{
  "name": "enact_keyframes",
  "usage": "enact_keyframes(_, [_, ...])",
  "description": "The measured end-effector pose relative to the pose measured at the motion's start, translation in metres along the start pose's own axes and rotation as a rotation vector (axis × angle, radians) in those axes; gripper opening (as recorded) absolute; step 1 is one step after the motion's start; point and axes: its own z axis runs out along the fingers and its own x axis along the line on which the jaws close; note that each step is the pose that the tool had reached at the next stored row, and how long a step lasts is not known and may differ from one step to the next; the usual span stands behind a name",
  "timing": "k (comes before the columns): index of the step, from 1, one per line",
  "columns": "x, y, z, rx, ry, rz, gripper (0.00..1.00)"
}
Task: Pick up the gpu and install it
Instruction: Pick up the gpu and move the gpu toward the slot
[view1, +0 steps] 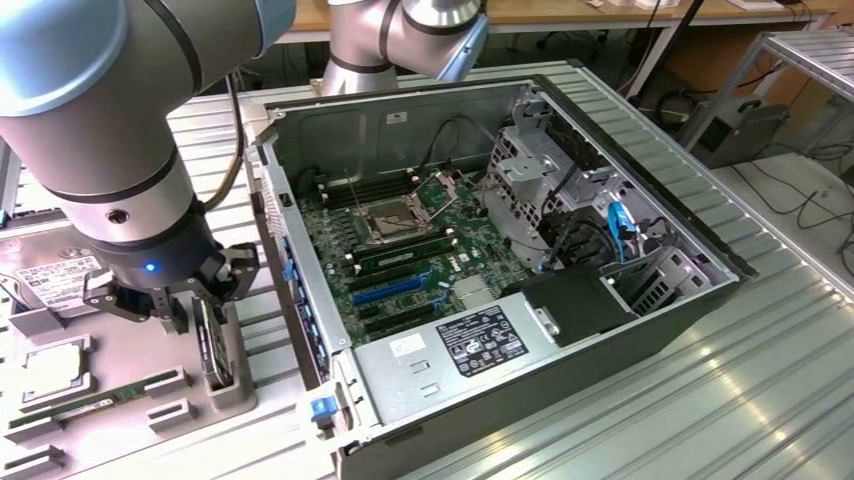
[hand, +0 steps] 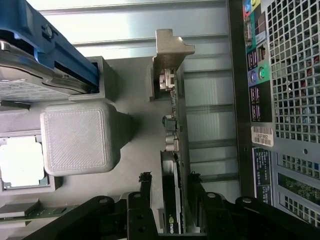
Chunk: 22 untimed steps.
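Hanging low over the grey parts tray (view1: 127, 345) at the exterior view's left, the gripper (view1: 187, 312) is sitting right on top of the gpu (view1: 214, 350). The card is standing on edge in a slotted holder on that tray, just beside the open computer case (view1: 694, 300) and outside it.

From the wrist view, the gripper (hand: 169, 182) is straddling the gpu (hand: 175, 150): its black fingers (hand: 145, 187) are standing spread, one on each side of the thin dark board. A clear gap is showing on one side, while the other finger is lying very close to the card, so nothing is being pinched. The silver bracket (hand: 167, 55) is sitting at the card's far end from the fingers.

Also on the tray, a hard drive (view1: 54, 280) with a white label, a CPU (view1: 47, 365) and a green memory stick (view1: 87, 408) are resting in their own holders. Inside the case, the motherboard (view1: 400, 250) is lying exposed, with the power supply (view1: 461, 345) along the near wall. The case's perforated rear panel (hand: 292, 75) is showing just beyond the card.
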Motion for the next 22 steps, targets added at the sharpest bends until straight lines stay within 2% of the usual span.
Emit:
enact_keyframes(8, [0.0008,-0.0001,0.0006,-0.0007,-0.0024,-0.004,0.42])
enact_keyframes(9, [0.0008,-0.0001,0.0006,-0.0006,-0.0024,-0.004,0.41])
enact_keyframes(10, [0.0008,-0.0001,0.0006,-0.0006,-0.0025,-0.004,0.34])
enact_keyframes(11, [0.0008,-0.0001,0.0006,-0.0006,-0.0025,-0.005,0.34])
enact_keyframes(12, [0.0008,-0.0001,0.0006,-0.0006,-0.0024,-0.005,0.28])
enact_keyframes(16, [0.0008,-0.0001,0.0006,-0.0007,-0.0023,-0.006,0.27])
enact_keyframes(22, [0.0008,-0.0001,0.0006,-0.0024,0.0003,-0.057,0.27])
